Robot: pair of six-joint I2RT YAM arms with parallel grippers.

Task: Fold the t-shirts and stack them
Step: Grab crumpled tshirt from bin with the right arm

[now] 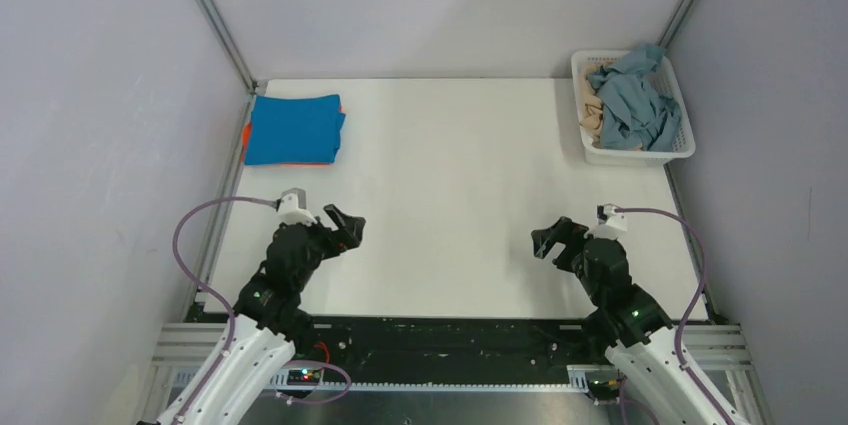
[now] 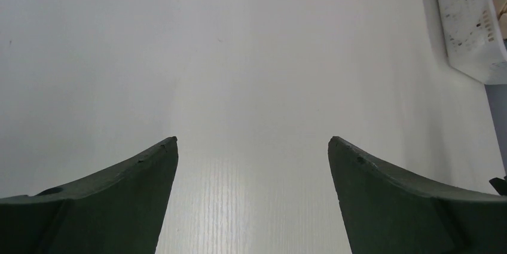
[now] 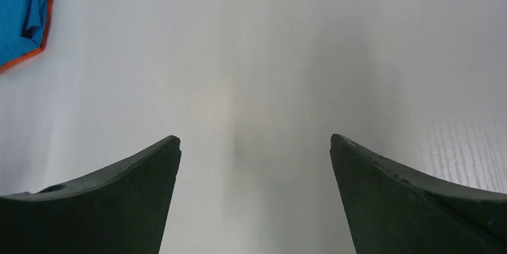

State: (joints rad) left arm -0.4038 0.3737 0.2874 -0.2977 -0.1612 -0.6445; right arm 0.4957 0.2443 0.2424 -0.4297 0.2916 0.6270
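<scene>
Both arms hang low over the table, left gripper and right gripper spread wide with nothing in them. Folded blue tee sits on the orange tee back left. Grey-blue tee and beige tees are bunched in the basket back right.

A white table was found enclosed by plain pale grey walls: back wall, left wall, right wall. Metal struts were noted at both rear corners. A faint sheen of light was recorded on the tabletop.
</scene>
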